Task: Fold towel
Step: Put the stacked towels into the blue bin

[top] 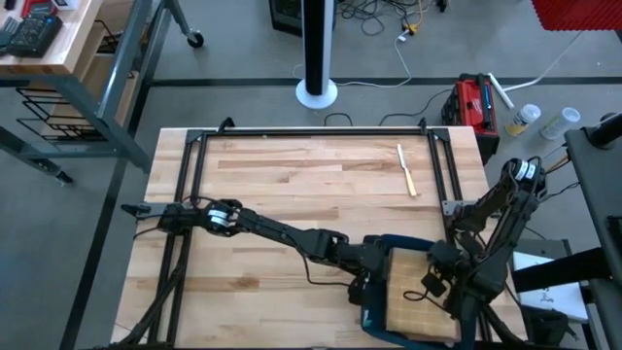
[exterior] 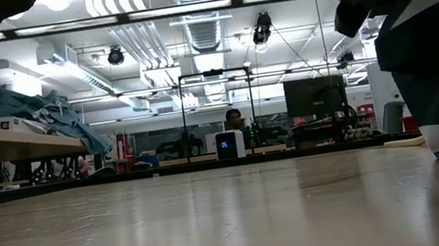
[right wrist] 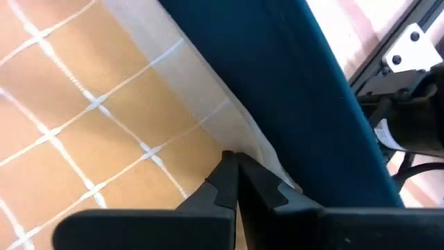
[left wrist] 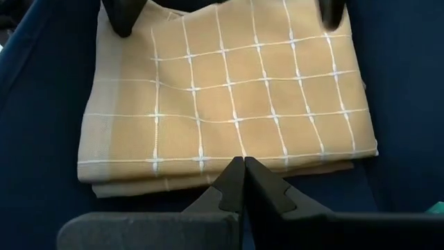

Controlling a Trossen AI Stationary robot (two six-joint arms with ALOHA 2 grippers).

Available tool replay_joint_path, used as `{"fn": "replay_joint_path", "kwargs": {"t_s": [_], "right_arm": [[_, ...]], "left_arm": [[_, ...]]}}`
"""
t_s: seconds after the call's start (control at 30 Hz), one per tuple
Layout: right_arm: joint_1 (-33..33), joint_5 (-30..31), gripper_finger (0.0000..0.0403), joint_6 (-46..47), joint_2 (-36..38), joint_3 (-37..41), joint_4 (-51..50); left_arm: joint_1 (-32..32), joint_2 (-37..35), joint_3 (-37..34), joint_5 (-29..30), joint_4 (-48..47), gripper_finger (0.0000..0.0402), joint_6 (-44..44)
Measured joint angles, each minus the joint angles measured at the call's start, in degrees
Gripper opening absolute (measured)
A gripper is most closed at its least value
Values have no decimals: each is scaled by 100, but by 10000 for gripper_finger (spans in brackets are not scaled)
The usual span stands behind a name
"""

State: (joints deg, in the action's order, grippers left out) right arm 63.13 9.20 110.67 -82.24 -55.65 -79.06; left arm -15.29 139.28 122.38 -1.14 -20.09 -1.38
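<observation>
Towel (left wrist: 229, 104) fills the space just ahead of both my hands: a tan cloth crossed with white lines, lying in a flat stack inside a dark blue bin (left wrist: 41, 125) at the near right corner of the tabletop (top: 292, 194).

My left hand (left wrist: 243, 167) is pinched fully together with nothing between the fingers, its tips sitting right at the stack's nearest edge, where two layers show one over the other. From this hand the towel runs straight away, its long side lying across my line of reach.

My right hand (right wrist: 231, 161) is likewise closed and empty, its tips touching the pale border of the tan cloth right where it meets the blue. It comes at the towel from the opposite side, so in the high view the two hands flank it, left hand (top: 362, 282) on one edge, right hand (top: 434, 285) on the other.

Neither arm is clearly nearer; both are at the cloth. I judge any further fold would turn on that layered near edge.

Farther off, a pale stick (top: 406, 170) lies alone toward the tabletop's far right.
</observation>
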Motion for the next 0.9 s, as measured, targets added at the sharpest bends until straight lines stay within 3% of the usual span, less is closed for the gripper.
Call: {"fn": "replay_joint_path", "kwargs": {"t_s": [0.37,0.63,0.8,0.9], "right_arm": [[9,258,0,-358,-7,-801,-79],[75,-95,0,-475,-88,-704,1505],[90,-819,0,-468,-521,-477,1566],[90,-958,0,-370,-724,-412,1211]], "left_arm": [[0,15,-13,2,85,2,26],[0,15,-15,9,80,1,41],[0,15,-15,15,78,6,63],[0,15,-16,15,80,4,63]]}}
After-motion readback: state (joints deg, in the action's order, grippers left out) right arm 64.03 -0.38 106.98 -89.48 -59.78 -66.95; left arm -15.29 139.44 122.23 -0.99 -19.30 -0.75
